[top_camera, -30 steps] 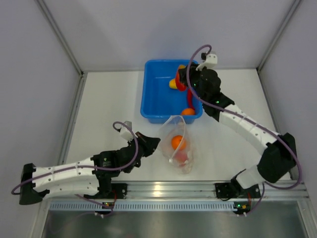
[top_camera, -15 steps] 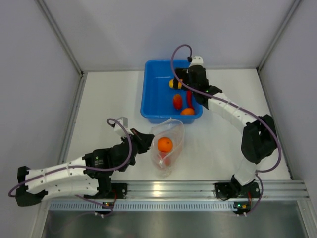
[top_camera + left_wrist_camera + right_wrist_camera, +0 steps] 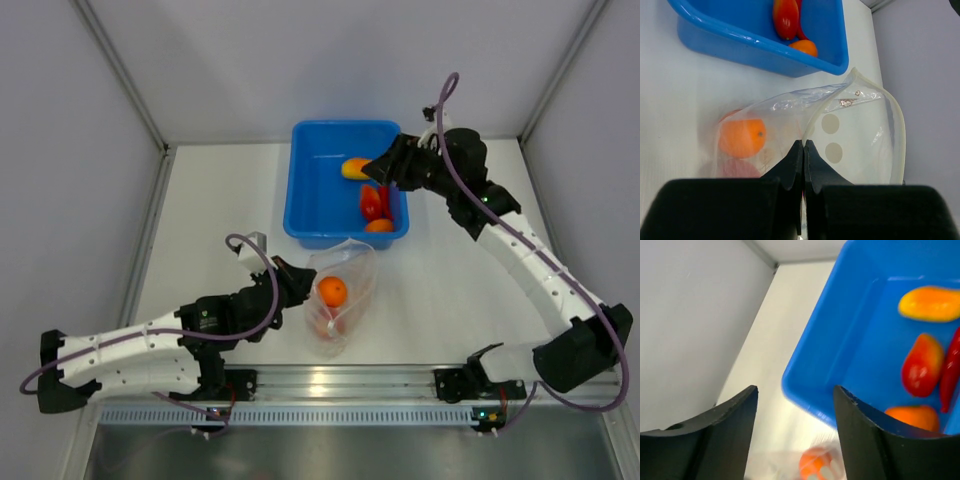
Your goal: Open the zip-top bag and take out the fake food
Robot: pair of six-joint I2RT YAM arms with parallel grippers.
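Note:
The clear zip-top bag (image 3: pixel 345 300) lies open-mouthed just in front of the blue tub (image 3: pixel 318 200). An orange ball of fake food (image 3: pixel 332 291) and a pink piece (image 3: pixel 336 322) show through it. My left gripper (image 3: pixel 299 284) is shut on the bag's left edge (image 3: pixel 812 122), its tips (image 3: pixel 804 144) pinching the film beside the orange ball (image 3: pixel 741 137). My right gripper (image 3: pixel 386 172) hovers open and empty over the tub's right side (image 3: pixel 795 390). In the tub (image 3: pixel 840 335) lie a yellow-orange piece (image 3: pixel 931 303), a red piece (image 3: pixel 922 365) and an orange piece (image 3: pixel 912 417).
A red chili-like piece (image 3: pixel 953 365) lies at the tub's right wall. Grey walls close in the white table (image 3: pixel 220 220) at the left, back and right. A metal rail (image 3: pixel 340 380) runs along the near edge by the arm bases.
The right gripper let a red piece go into the tub, and is now moving above it, partly open. The left gripper pulled the bag a little to the left.

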